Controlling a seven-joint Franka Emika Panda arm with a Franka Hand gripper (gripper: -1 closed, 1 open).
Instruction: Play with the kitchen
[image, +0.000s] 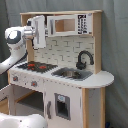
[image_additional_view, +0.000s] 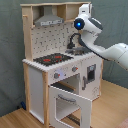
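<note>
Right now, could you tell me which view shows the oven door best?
The second exterior view: the oven door hangs open toward the camera. In the first exterior view only the dark opening and part of the open door show, at the left edge.

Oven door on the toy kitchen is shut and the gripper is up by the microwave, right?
Not quite: the oven door hangs open, as the second exterior view shows. The gripper is indeed up by the microwave of the toy kitchen.
</note>
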